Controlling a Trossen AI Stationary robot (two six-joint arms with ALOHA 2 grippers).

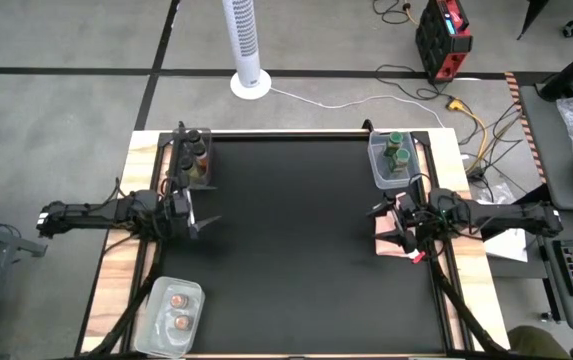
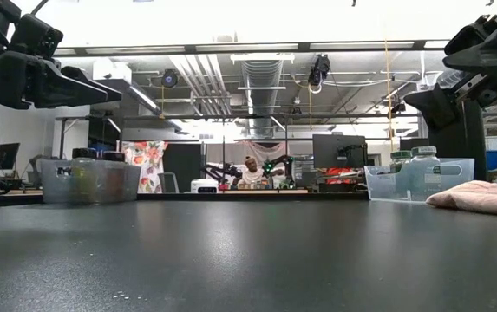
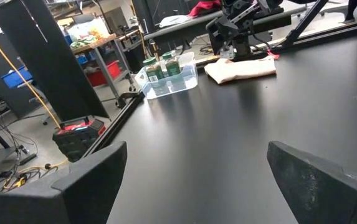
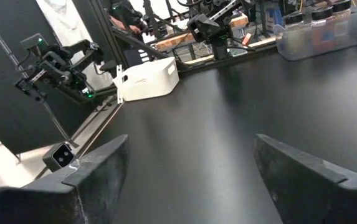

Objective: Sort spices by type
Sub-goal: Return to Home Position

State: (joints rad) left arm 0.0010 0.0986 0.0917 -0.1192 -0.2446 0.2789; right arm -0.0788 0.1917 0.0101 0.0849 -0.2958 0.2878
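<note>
Spices (image 1: 402,156): small cylindrical jars, sorted into three tubs at corners of the black tabletop (image 1: 296,260); every jar stands upright, long axis vertical, lid pointing up

Left pincer (image 1: 206,226): hangs above the left side of the tabletop, clear of it; fingers apart, holding nothing

Right pincer (image 1: 381,228): hangs above a pink cloth (image 1: 387,252) at the right side, not touching it; fingers apart, holding nothing

Near clear tub (image 1: 156,322), near left corner: two pinkish-brown-topped jars (image 1: 177,297), one just beside the other

Dark tub (image 1: 178,168), far left corner: dark-lidded jars (image 1: 202,158) with brownish contents

Far clear tub (image 1: 377,176), far right corner: two green-lidded jars (image 1: 394,139), close together

Pink cloth: crumpled, lying flat near the far clear tub, apart from it
</note>
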